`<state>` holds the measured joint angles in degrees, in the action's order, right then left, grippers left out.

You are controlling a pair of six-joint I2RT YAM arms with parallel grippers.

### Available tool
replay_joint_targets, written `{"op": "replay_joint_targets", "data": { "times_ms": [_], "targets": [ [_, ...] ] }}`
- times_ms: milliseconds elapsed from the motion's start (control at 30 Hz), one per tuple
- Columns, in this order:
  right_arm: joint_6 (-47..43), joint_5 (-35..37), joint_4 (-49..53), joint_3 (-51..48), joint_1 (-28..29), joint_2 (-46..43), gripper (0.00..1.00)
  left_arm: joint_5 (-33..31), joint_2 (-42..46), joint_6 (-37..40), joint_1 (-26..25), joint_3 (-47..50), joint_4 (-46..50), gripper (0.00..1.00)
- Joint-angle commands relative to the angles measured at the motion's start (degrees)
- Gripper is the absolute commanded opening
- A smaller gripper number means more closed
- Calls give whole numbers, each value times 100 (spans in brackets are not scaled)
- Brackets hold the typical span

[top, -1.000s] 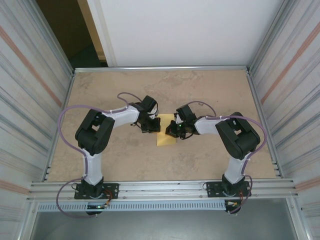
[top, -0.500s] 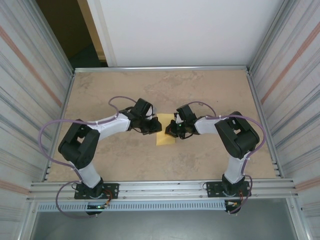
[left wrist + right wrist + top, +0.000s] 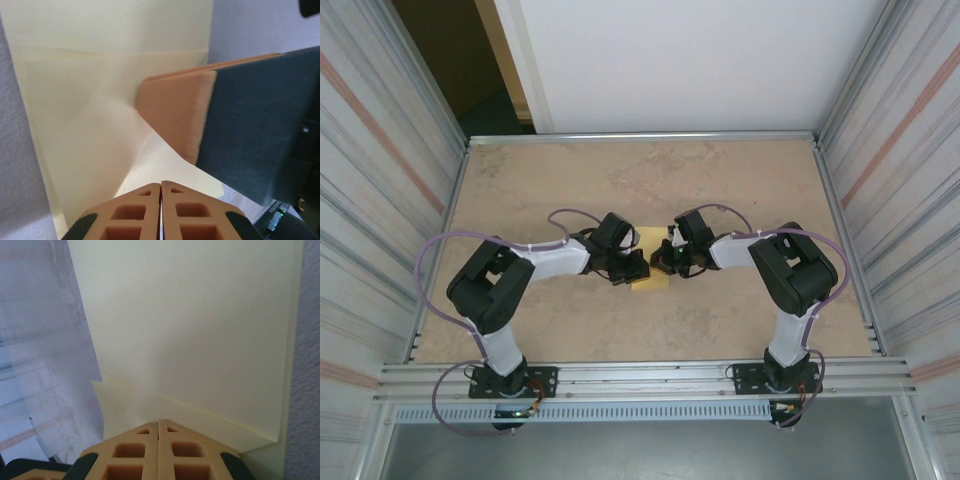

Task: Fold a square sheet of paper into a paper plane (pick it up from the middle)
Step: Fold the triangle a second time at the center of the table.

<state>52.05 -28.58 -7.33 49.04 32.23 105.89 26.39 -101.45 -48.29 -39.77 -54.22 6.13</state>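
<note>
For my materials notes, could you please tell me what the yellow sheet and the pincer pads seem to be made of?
Square sheet of paper: thin matte paper, judging by its crisp creases. Pads: matte orange, probably rubber or foam, given moulded hollows.

From above, the left gripper [image 3: 634, 268] and the right gripper [image 3: 663, 262] cover most of the paper [image 3: 652, 284]; its folds are too small to tell. In the left wrist view, the top edge cuts the paper off.
</note>
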Motion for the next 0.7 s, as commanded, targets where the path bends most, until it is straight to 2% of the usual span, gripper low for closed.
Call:
{"op": "replay_joint_targets", "data": {
  "times_ms": [0, 667],
  "targets": [
    [51, 563, 936, -341, -34, 421, 0, -105, -144, -68, -9, 54, -148, 11],
    [-37, 660, 1186, -316, -69, 432, 0, -293, -214, 72, 27, 240, -95, 10]
  ]
}}
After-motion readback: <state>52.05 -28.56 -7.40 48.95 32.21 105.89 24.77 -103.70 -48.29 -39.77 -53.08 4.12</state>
